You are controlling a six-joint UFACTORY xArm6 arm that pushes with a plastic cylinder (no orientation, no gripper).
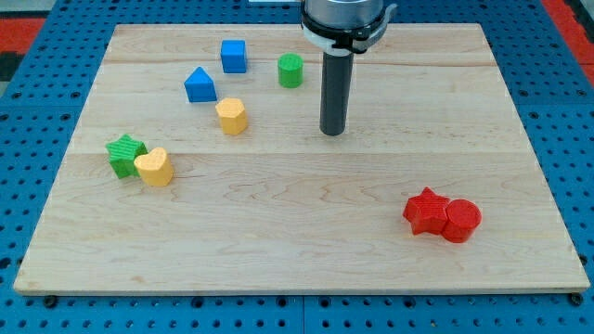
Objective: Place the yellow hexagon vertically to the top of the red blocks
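The yellow hexagon [232, 116] lies on the wooden board [297, 241] at the upper left of centre. A red star [426, 211] and a red cylinder [461, 221] touch each other at the lower right. My tip [333, 133] stands on the board right of the yellow hexagon, about a hundred pixels away, and well above and left of the red blocks. It touches no block.
A blue cube [234, 56], a blue triangular block [200, 85] and a green cylinder [290, 70] lie near the view's top. A green star [123, 154] touches a yellow heart [154, 167] at the left. Blue pegboard surrounds the board.
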